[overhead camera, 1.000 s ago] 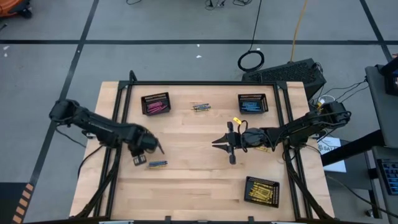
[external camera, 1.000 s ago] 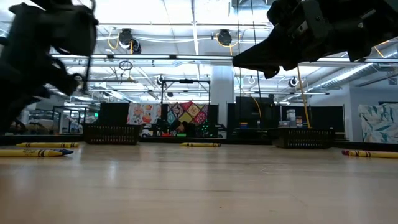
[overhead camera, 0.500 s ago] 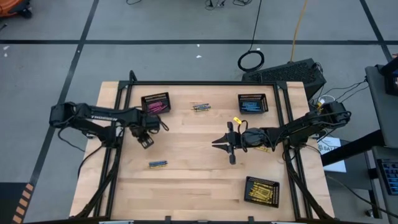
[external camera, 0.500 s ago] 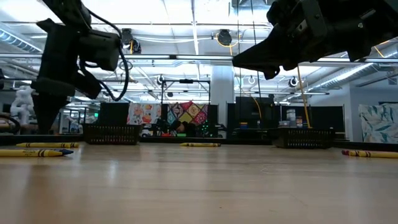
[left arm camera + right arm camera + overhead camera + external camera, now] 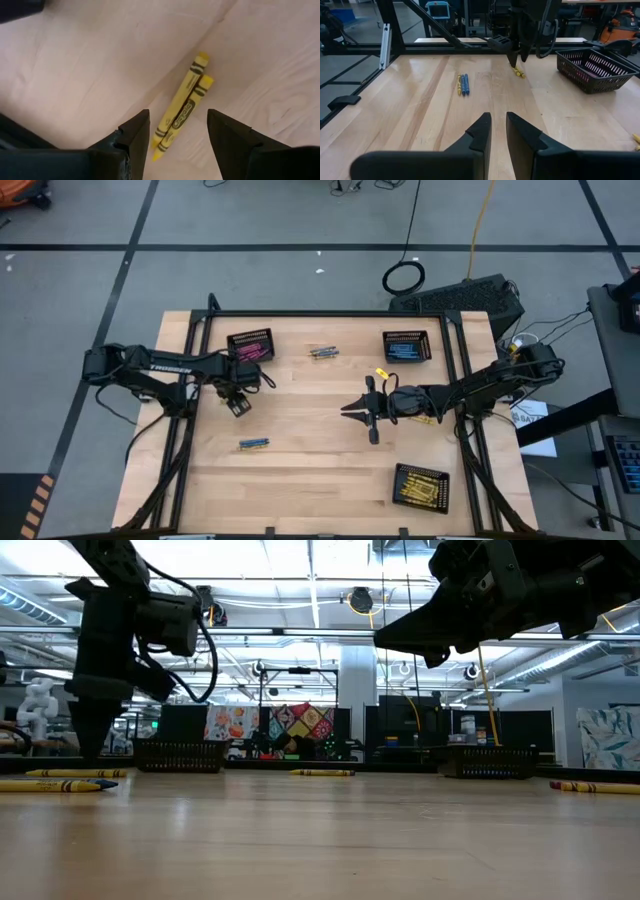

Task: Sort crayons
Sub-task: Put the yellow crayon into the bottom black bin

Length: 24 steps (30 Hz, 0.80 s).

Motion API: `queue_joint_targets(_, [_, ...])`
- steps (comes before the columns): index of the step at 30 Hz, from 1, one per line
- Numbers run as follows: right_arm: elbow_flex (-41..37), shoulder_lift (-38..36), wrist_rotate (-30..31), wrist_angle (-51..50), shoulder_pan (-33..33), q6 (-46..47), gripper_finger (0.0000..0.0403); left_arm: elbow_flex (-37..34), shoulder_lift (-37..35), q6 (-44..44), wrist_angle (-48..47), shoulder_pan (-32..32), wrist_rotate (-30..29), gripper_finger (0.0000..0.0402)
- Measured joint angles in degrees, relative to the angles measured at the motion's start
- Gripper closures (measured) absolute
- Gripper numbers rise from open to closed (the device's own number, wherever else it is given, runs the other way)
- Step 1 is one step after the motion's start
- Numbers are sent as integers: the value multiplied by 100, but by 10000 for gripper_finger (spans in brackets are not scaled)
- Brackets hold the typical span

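Observation:
Two yellow crayons [image 5: 182,112] lie side by side on the wooden table, right under my left gripper [image 5: 178,120]. That gripper is open and points down, one finger on each side above them, touching nothing. It stands in the table's left half [image 5: 238,404], near the pink-filled basket [image 5: 250,346]. The right wrist view shows the same crayons [image 5: 519,72] below its tip [image 5: 513,60]. My right gripper [image 5: 352,408] hovers over the table's middle, slightly open and empty.
Two blue crayons and a yellow one [image 5: 253,444] lie nearer the front left. More crayons [image 5: 322,352] lie between the pink basket and the blue-filled basket [image 5: 406,347]. Yellow crayons [image 5: 381,375] lie by the right arm. A yellow-filled basket [image 5: 420,486] stands front right.
My left gripper has swung away from the blue and yellow crayons toward the table's far edge and turned to point straight down over the two yellow crayons. My right gripper has kept still.

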Motion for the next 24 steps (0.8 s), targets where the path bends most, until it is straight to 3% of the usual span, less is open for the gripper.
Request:
queue_joint_targets(9, [0, 0, -20, -14, 0, 1, 360, -4, 484, -8, 69, 0, 67, 213])
queue_joint_targets(19, [0, 0, -21, -44, 0, 15, 360, -5, 583, -9, 414, 0, 964, 213])
queue_joint_targets(24, [0, 0, -22, -44, 0, 42, 360, 188, 573, -10, 287, -17, 1077, 213])
